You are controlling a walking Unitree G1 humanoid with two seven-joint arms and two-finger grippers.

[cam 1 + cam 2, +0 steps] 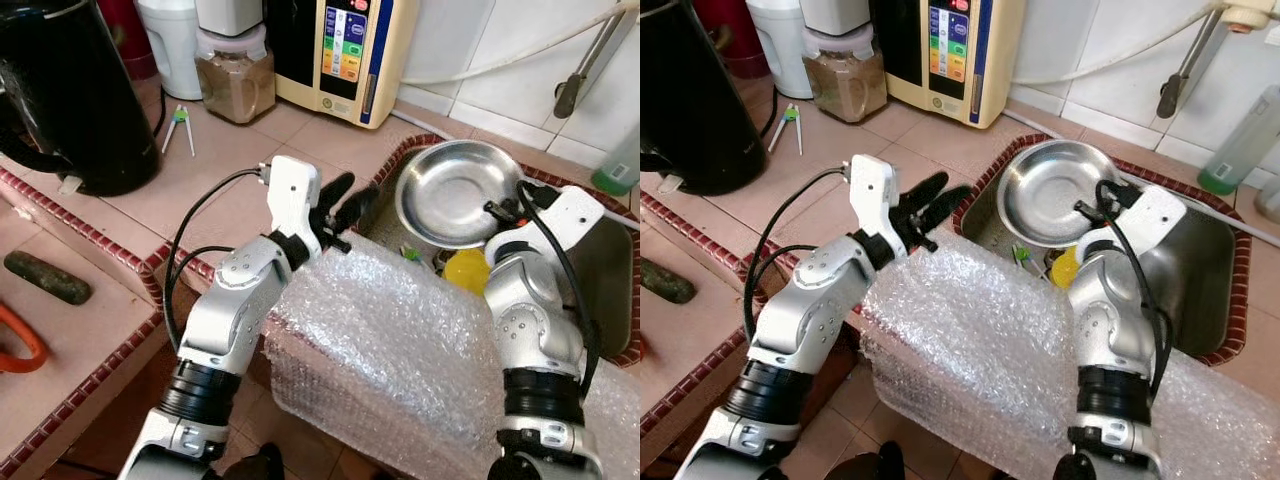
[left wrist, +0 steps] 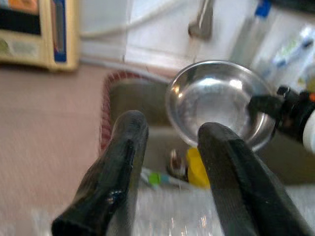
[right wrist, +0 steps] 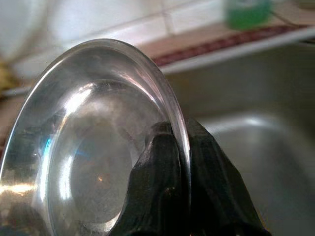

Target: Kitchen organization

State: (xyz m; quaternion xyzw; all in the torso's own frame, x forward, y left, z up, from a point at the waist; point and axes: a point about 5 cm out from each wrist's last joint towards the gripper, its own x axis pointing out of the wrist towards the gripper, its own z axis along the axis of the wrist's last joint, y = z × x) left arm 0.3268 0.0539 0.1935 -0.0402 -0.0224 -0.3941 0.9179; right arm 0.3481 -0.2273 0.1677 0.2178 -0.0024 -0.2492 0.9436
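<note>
Jaws-wise, the right gripper (image 3: 179, 147) is pinching just the rim of the steel bowl (image 1: 455, 190) over the sink (image 1: 1200, 270) at 1 o'clock, left gripper (image 1: 345, 200) gaping empty, so I'd bet that thin edge-grip could slip and it clatters down.

Far on my left stands a black kettle (image 1: 70, 100) on the tiled counter (image 1: 225, 195). Right of it, against the far wall, are a white jug (image 1: 170, 45), a jar of brown powder (image 1: 235, 82) and a cream machine with coloured buttons (image 1: 340, 55). A small pair of tongs (image 1: 180, 126) lies just in front of the jar. A dark green vegetable (image 1: 47, 277) lies near left. Bubble wrap (image 1: 400, 350) drapes over the near edge of the sink (image 1: 610, 270); something yellow (image 1: 465, 270) sits inside. A green bottle (image 1: 1240, 145) stands far right.
</note>
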